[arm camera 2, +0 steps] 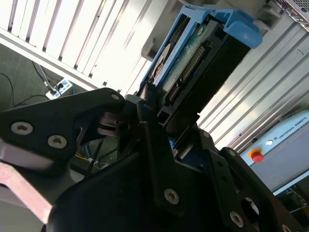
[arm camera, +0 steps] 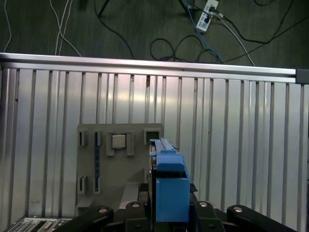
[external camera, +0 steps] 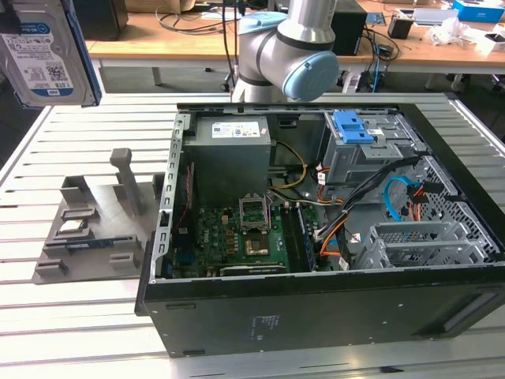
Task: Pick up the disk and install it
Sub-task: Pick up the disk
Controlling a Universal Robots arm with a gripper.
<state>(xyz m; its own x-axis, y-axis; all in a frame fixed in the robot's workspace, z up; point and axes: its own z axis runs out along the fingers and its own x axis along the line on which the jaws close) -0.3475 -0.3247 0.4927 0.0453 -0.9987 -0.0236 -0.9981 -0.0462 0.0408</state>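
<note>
In the exterior view the disk [external camera: 43,51] hangs in the air at the exterior view's far left, above the slatted bench [external camera: 71,332] and well apart from the open computer case [external camera: 331,316]. In the second wrist view the black pincer [arm camera 2: 166,116] is clamped on one end of the disk, its blue bracket showing. In the first wrist view the disk appears edge-on above the bench, near a grey holder [arm camera: 120,164].
</note>
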